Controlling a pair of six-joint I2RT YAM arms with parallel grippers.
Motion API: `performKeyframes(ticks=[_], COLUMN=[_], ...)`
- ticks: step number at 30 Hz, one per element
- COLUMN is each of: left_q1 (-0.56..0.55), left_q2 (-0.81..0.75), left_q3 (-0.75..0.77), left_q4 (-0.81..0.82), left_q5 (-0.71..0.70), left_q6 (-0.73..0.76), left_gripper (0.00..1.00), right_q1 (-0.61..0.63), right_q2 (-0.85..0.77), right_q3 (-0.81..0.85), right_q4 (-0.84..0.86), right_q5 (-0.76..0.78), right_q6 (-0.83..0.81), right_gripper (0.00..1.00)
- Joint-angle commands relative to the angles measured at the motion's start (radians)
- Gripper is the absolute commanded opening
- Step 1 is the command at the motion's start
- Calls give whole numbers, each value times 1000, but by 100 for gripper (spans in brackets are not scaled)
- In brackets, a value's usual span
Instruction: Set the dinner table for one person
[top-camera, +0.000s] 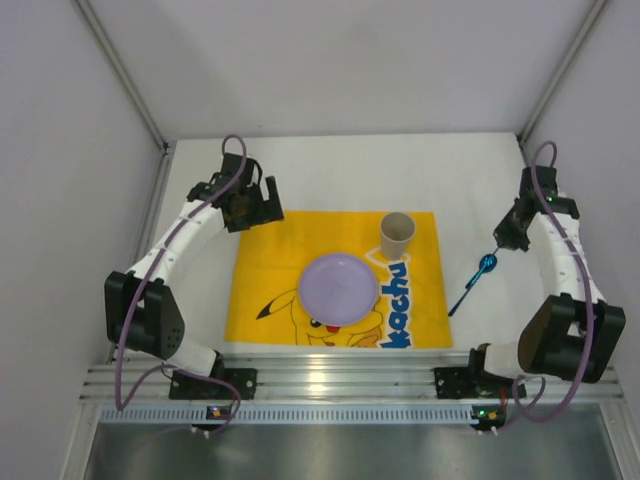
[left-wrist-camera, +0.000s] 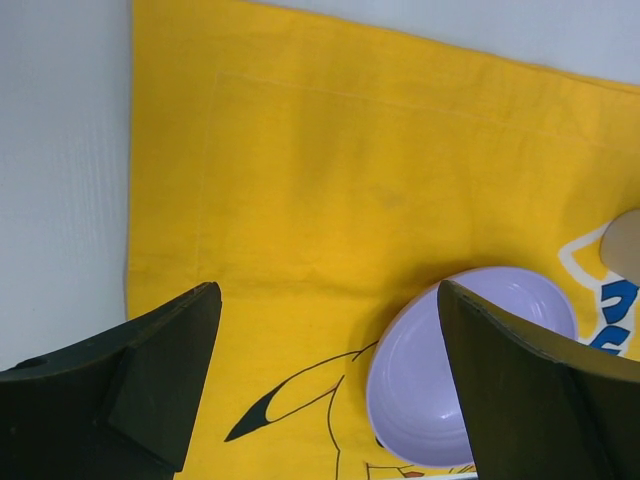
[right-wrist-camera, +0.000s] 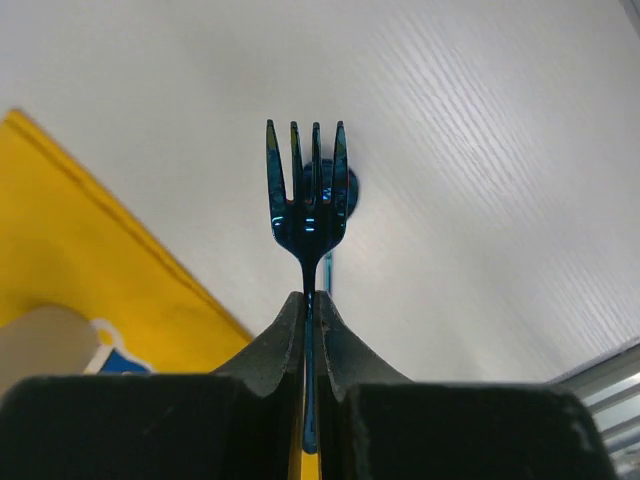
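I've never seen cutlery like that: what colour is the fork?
The fork is a shiny, dark metallic blue, shown best in the right wrist view.

The fork (right-wrist-camera: 308, 190) handle showed between the right gripper (right-wrist-camera: 310, 297) fingers. The spoon (right-wrist-camera: 349, 186) lay mostly behind the fork. The plate (left-wrist-camera: 415, 370) was partly hidden by a left gripper finger; the cup (left-wrist-camera: 625, 245) was cut by the right edge.

Pretty sure this was a robotics lab cell: plain white panel walls (top-camera: 60, 150) boxed in the dinner table (top-camera: 340, 165), a ribbed aluminium rail (top-camera: 340, 378) ran along its near edge, and a left arm (top-camera: 182, 235) and right arm (top-camera: 565, 260) sat bolted there, purple cables (top-camera: 122, 355) looping off.
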Motion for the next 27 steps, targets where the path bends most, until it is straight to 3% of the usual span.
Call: performKeyframes(ticks=[1,3,7,10,15,23,27], left_q1=[-2,-2,-2,-2,-1,-1,-1], left_q2=[13,14,-1,-24,-107,-255,-353], left_q3=[77,105,119,117,119,133,111], left_q4=[5,-10,-35,-46,-73,-185,-222], left_q5=[20,18,3,-30,-93,-218,-270], left_q6=[-14,-13,-20,-46,-100,-112,-141], left_gripper=[95,95,95,96,98,98,98], right_q1=[91,117,296,417,625,798,881], right_q2=[-77,-92,-105,-72,44,217,318], right_q3=[131,212,344,386,456,363,387], right_q4=[-96,-118,-93,27,236,607,640], right_q5=[6,-37,-142,-337,-437,-589,-575], right_q6=[12,18,59,118,197,502,564], right_gripper=[0,0,0,0,0,0,0])
